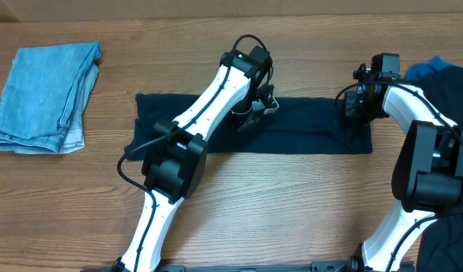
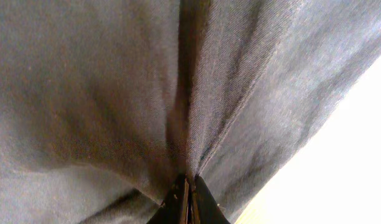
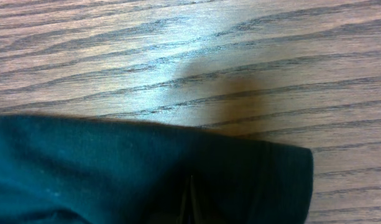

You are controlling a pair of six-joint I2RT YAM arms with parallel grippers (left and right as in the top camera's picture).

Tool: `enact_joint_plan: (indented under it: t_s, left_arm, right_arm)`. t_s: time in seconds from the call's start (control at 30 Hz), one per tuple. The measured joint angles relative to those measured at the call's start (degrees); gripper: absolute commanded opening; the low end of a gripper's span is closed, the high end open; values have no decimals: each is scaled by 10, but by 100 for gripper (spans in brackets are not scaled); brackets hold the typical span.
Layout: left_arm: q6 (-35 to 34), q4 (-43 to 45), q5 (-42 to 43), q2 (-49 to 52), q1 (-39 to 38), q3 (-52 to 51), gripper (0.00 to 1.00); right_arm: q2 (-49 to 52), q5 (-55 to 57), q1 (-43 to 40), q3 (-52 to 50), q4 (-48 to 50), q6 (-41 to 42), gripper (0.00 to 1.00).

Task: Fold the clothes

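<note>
Left end effector (image 2: 189,200) pinched shut on the clothes (image 2: 97,93).
Right end effector (image 3: 190,200) clamps a corner; denim garment (image 1: 42,98) shows only overhead.

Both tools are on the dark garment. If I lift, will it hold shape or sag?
Likely floppy: the garment puckers into soft creases at the left tool, so it should sag between grips. Probably light, since the fabric looks thin and lies flat on the table. The right tool pinches near an edge, so it may slip free.
</note>
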Motion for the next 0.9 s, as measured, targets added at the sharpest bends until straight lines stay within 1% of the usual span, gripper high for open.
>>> enact_joint_plan:
  t_s: [0.1, 0.17, 0.2, 0.27, 0.33, 0.4, 0.5, 0.57, 0.67, 0.8, 0.9]
  left_arm:
    - [0, -11, -10, 0, 0, 0, 11]
    - [0, -16, -13, 0, 0, 0, 30]
    - [-3, -16, -14, 0, 0, 0, 33]
    - [-4, -17, -15, 0, 0, 0, 36]
    - [-10, -17, -15, 0, 0, 4, 45]
    - [-27, -23, -15, 2, 0, 30, 52]
    - [-46, -54, -16, 6, 3, 106, 55]
    - [-48, -72, -16, 6, 11, 137, 56]
    - [-42, -107, -17, 6, 54, 142, 57]
    - [-27, -114, -19, 6, 130, 140, 58]
    - [-25, -111, -23, 6, 170, 116, 57]
  right_arm:
    - [0, 0, 0, 0, 0, 0, 5]
    - [0, 0, 0, 0, 0, 0, 5]
    - [0, 0, 0, 0, 0, 0, 5]
    - [0, 0, 0, 0, 0, 0, 5]
    - [0, 0, 0, 0, 1, 0, 6]
    - [0, 0, 0, 0, 1, 0, 10]
    - [0, -1, 0, 0, 1, 2, 11]
    - [0, 0, 0, 0, 2, 2, 11]
    - [0, 0, 0, 0, 8, 1, 13]
    - [1, -2, 0, 0, 12, 2, 15]
    - [1, -3, 0, 0, 12, 2, 16]
